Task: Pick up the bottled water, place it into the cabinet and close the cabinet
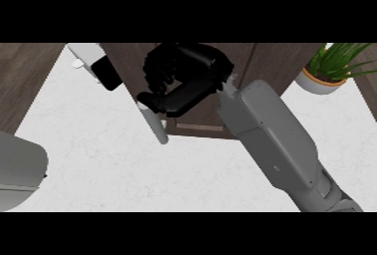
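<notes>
A: Where is the right hand [180, 74]?

B: Up at the far edge of the counter [110, 149], in front of the dark wooden cabinet [265, 60]. Its fingers [156, 69] are curled, the thumb pointing down toward the counter.

A: Is it holding the bottle?

B: I cannot tell. No bottle shows; the curled hand hides whatever may sit inside it.

A: And the cabinet door [153, 122]?

B: It stands shut or nearly so, its handle a pale strip just below and left of the hand.

A: The left hand?

B: Out of view. Only a grey left forearm [18, 172] shows at the counter's left edge.

A: Anything else?

B: A potted plant [331, 69] at the far right corner.
</notes>
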